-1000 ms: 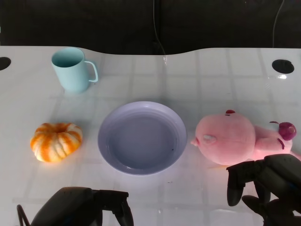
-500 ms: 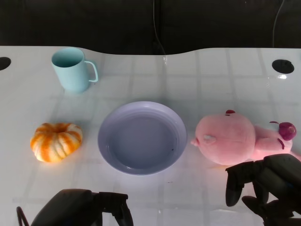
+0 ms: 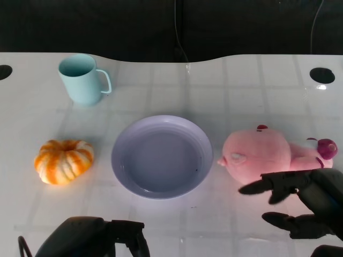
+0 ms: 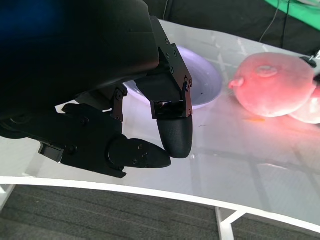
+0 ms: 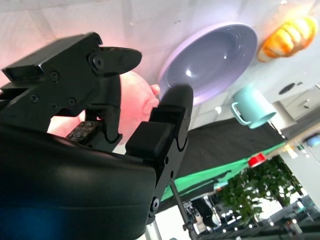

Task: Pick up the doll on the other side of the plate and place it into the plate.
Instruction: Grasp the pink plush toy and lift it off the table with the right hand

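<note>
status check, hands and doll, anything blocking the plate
Right hand open, beside pink doll, not gripping. Left hand shut, idle. Plate bare, nothing between.

Black left hand (image 4: 125, 115) fills the near view, fingers curled in, holding nothing; beyond it a lilac plate (image 4: 210, 82) on the white table (image 4: 250, 160); pink doll (image 4: 272, 85) beside the plate.

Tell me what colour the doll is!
The doll is pink, with a dark red bit at its far end; the head view shows it best.
</note>
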Available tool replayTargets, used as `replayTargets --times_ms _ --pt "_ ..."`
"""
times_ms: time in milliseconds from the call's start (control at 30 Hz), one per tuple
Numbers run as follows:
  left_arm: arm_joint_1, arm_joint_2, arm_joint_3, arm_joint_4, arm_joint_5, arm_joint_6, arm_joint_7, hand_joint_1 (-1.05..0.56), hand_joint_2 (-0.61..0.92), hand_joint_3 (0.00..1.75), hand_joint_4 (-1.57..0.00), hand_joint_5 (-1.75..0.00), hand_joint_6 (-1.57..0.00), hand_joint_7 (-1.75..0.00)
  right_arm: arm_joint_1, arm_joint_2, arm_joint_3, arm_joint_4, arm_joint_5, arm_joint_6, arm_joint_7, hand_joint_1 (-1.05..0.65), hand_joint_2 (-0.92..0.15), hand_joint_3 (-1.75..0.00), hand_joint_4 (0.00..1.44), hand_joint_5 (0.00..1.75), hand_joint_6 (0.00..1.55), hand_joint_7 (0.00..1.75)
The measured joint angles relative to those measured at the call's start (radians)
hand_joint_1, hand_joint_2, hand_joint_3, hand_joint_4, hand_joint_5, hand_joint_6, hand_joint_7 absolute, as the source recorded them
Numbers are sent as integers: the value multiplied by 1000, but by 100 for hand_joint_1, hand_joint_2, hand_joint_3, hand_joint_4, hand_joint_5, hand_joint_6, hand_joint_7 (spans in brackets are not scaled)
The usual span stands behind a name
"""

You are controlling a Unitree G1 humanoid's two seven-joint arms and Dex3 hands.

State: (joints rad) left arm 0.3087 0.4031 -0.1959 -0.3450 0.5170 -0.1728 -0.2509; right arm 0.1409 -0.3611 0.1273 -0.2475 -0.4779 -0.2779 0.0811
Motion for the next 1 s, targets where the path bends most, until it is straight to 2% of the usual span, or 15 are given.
replayTargets --times_ms 167,333,500,567,1000 --pt "-1 0 0 12 0 -1 0 -33 92 24 -74 -129 -78 -97 -9 0 -18 36 -16 -68 -58 -40 -73 -3 37 54 49 0" --pt "-3 0 0 18 0 -13 0 -32 92 24 -75 -129 -78 -95 -16 1 -33 48 -78 -80 -119 -53 -74 0 3 84 28 1" --pt "-3 0 0 18 0 -13 0 -32 92 24 -74 -129 -78 -94 -20 12 -39 48 -145 -69 -180 -59 -72 0 0 84 22 0" --pt "-3 0 0 18 0 -13 0 -32 92 24 -75 -130 -78 -94 -21 18 -41 47 -176 -44 -200 -61 -72 0 0 80 21 1" --pt "-4 0 0 47 0 -43 8 -31 92 22 -76 -129 -79 -92 -41 54 -36 49 -329 110 -286 -65 -68 0 0 82 21 3"
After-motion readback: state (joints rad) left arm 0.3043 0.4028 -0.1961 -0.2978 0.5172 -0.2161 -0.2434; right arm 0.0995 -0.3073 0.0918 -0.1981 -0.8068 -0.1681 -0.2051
